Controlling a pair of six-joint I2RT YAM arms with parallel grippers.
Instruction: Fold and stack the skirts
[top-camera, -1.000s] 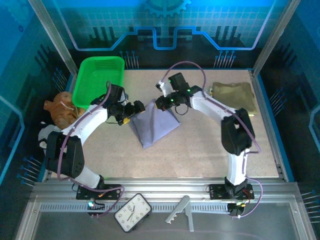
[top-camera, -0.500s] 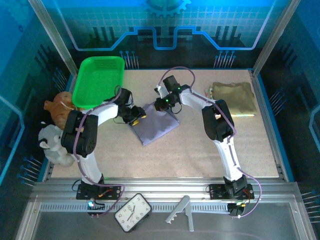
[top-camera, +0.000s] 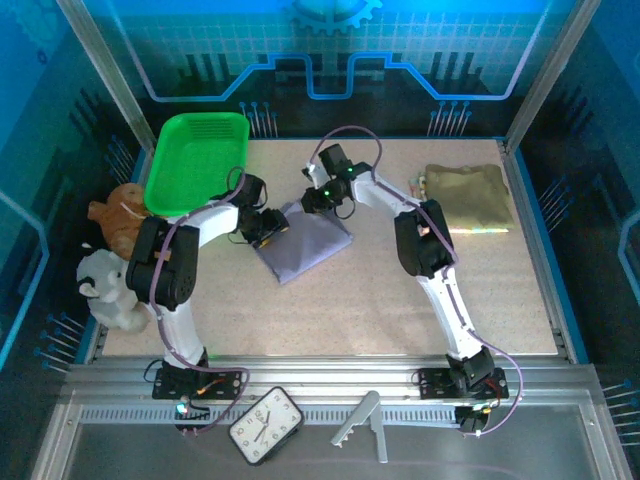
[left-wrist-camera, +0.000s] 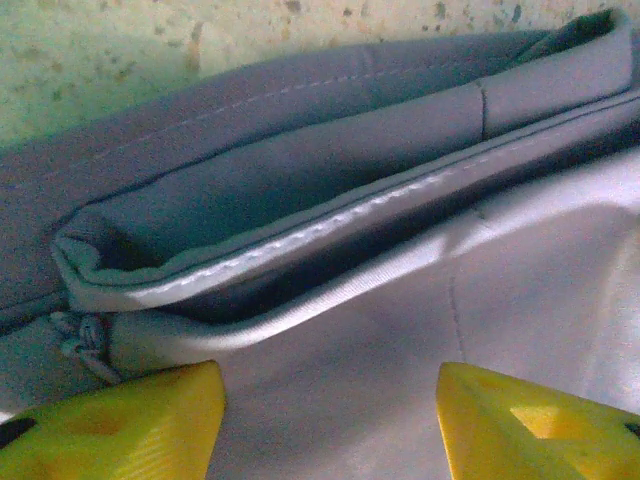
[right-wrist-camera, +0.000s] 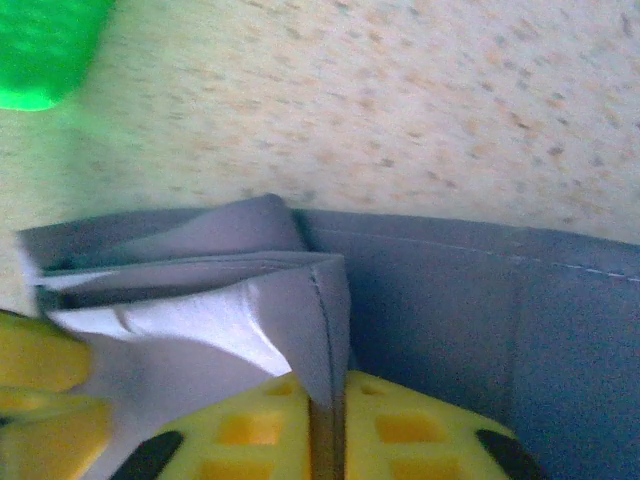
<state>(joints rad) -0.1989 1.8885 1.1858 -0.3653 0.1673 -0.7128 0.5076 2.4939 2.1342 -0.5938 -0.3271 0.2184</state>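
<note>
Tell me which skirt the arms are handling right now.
The grey-lavender skirt mid-table: the left gripper and the right gripper are both at its edges. The olive-khaki skirt lies folded at the far right, with no gripper near it.

The far corners of the grey-lavender skirt (top-camera: 305, 248) are covered by the left gripper (top-camera: 271, 229) and the right gripper (top-camera: 313, 204). A pale cloth edge (top-camera: 480, 229) is left showing under the olive-khaki skirt (top-camera: 468, 195), its print too small to tell. The green basket (right-wrist-camera: 38, 48) is blurred and cut off in the right wrist view.
</note>
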